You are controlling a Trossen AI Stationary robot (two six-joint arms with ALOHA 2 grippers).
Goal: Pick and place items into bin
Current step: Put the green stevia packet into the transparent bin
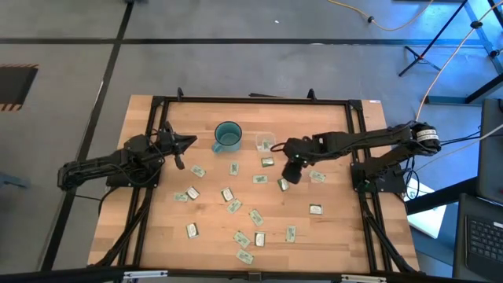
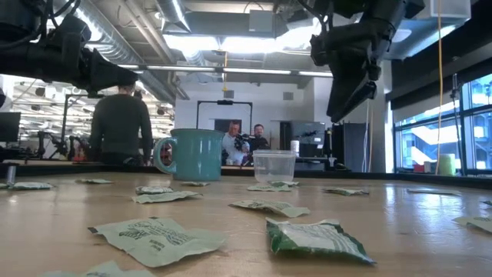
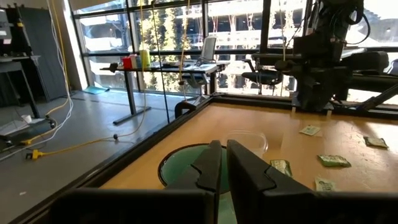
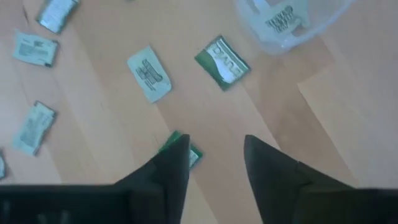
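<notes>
Several small flat packets, pale green or shiny, lie scattered on the wooden table [image 1: 338,236], such as one packet [image 1: 256,216] near the middle. The bin, a clear cup [image 1: 265,141], stands upright at the far middle, with a packet [image 4: 283,15] inside. My right gripper [image 4: 214,155] hangs open above the table, slanting down, just nearer than the bin. A green packet [image 4: 194,154] lies on the wood below, half hidden by one finger. My left gripper [image 3: 224,158] is shut and level at the far left, beside the teal mug.
A teal mug [image 1: 228,136] with a handle stands left of the bin. A black frame [image 1: 251,100] runs round the tabletop. In the low view, people show in the room beyond the table. Bare wood lies between the scattered packets.
</notes>
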